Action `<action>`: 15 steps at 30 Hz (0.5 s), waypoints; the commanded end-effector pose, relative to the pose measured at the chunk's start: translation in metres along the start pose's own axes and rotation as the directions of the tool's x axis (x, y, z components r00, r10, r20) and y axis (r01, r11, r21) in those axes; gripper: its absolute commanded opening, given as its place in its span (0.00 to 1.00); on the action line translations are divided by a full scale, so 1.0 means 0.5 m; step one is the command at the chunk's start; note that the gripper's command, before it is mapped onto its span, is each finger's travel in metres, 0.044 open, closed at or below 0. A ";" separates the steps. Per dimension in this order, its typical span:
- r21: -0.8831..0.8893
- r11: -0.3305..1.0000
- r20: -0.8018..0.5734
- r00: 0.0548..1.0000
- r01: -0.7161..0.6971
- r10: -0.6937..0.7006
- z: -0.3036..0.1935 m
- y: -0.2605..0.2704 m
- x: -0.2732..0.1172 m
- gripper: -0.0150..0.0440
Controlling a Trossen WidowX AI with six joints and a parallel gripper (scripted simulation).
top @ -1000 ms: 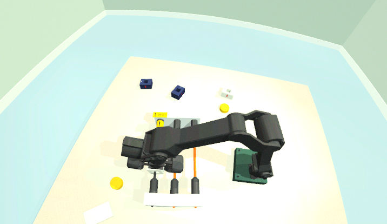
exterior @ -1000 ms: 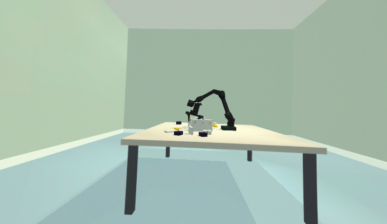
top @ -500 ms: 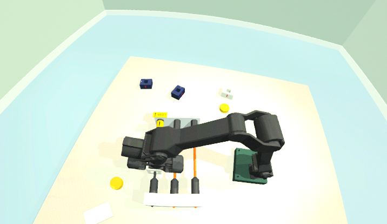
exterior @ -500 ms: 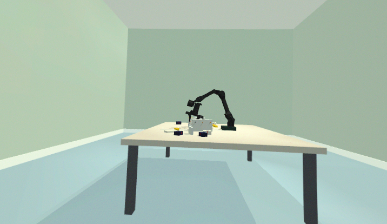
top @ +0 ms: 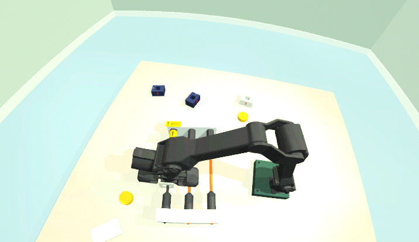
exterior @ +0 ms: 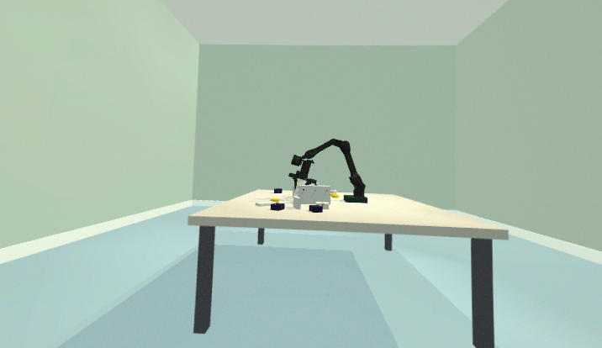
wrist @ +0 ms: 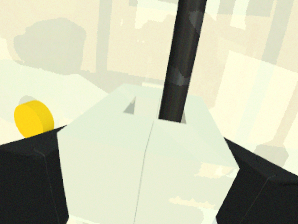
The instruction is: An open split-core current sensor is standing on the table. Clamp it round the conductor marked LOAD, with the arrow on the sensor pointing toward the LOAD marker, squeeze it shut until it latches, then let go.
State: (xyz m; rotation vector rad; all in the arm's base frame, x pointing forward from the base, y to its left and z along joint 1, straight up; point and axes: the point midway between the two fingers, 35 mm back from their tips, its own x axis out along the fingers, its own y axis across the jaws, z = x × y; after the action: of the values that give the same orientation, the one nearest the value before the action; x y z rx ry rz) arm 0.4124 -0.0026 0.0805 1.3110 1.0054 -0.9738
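Note:
The white split-core sensor (top: pixel 165 185) (wrist: pixel 107 160) is round the black LOAD conductor (wrist: pixel 185 55). Its two halves lie together with a thin seam between them in the wrist view. Whether it is latched cannot be told, and its arrow is not visible. My gripper (top: pixel 169 179) (wrist: pixel 152 128) is shut on the sensor, one dark finger on each side. The yellow LOAD marker (top: pixel 173 124) stands at the conductor's far end, by a yellow band (top: pixel 173 133). In the top view the arm hides the middle of the conductor.
An orange conductor (top: pixel 210 174) runs to the right, another between. A white panel (top: pixel 188 215) (exterior: pixel 314 197) holds the near ends. Yellow discs (top: pixel 126 197) (top: pixel 243 116), navy blocks (top: pixel 154 92) (top: pixel 190 102), a white block (top: pixel 246 103) and a white plate (top: pixel 106 230) lie around.

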 end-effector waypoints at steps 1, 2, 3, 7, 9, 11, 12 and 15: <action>0.000 1.000 0.000 1.000 0.001 -0.001 0.000 0.000 0.001 0.25; 0.000 1.000 0.000 1.000 0.001 -0.001 0.000 0.000 0.001 0.25; 0.000 1.000 0.000 1.000 0.001 -0.001 0.000 0.000 0.001 0.25; 0.000 1.000 0.000 1.000 0.001 -0.001 0.000 0.000 0.001 0.25; 0.000 1.000 0.000 1.000 0.004 -0.004 0.000 0.000 0.001 0.25; 0.000 1.000 0.000 1.000 0.018 -0.018 0.000 -0.001 0.000 0.25; 0.000 1.000 0.000 1.000 0.029 -0.029 0.000 -0.002 0.000 0.25; 0.000 0.997 0.000 0.997 0.072 -0.072 0.000 -0.005 0.000 0.25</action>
State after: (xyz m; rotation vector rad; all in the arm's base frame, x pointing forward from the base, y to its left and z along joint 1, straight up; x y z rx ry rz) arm 0.4101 -0.0025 0.0797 1.2956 1.0375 -1.0047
